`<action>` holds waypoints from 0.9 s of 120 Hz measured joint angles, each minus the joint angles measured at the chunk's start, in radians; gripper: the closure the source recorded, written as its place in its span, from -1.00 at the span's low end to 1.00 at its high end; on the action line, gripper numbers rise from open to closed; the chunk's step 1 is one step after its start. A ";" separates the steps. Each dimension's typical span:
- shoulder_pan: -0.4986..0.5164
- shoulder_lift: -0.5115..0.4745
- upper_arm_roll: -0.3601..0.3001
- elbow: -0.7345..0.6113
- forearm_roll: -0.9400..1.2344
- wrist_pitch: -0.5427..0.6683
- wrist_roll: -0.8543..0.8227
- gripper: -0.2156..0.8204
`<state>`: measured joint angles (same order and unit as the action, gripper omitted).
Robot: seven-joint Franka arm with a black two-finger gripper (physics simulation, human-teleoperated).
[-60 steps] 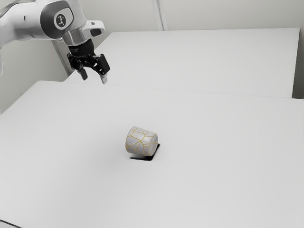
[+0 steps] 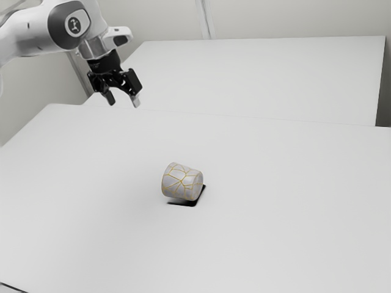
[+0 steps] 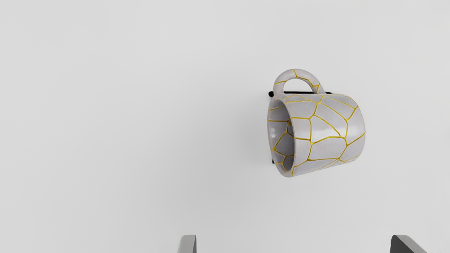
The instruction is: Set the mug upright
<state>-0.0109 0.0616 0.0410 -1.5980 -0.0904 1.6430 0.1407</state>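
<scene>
My gripper (image 2: 123,102) hangs well above the table in the exterior view's upper left, its two fingers apart with nothing between them. In the wrist view the fingertips of the gripper (image 3: 293,244) stand wide apart. A light grey mug (image 2: 181,182) with gold crack lines lies on its side near the middle of the exterior view, away from the gripper. From the hand's camera the mug (image 3: 323,130) shows its hollow mouth and its looped handle, which sticks out on the side facing away from the fingertips.
A thin black flat shape (image 2: 183,203) lies under the mug on the white table (image 2: 275,232). Behind it, a second white surface (image 2: 263,79) reaches back to the wall.
The arm has shifted very slightly, with its upper part a little toward the exterior view's left. The mug lies as before.
</scene>
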 joint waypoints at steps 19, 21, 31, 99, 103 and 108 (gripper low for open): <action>0.015 0.014 0.108 -0.027 -0.239 -0.028 0.065 -0.58; 0.018 0.019 0.121 -0.033 -0.268 -0.033 0.075 -0.58; 0.045 0.048 0.165 -0.086 -0.408 -0.053 0.133 -0.58; 0.081 0.275 0.174 -0.300 -0.869 -0.068 0.481 -0.58; 0.082 0.286 0.174 -0.302 -0.880 -0.066 0.494 -0.58; 0.083 0.297 0.172 -0.303 -0.895 -0.065 0.508 -0.58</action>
<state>0.0718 0.3591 0.2134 -1.9013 -0.9850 1.5783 0.6491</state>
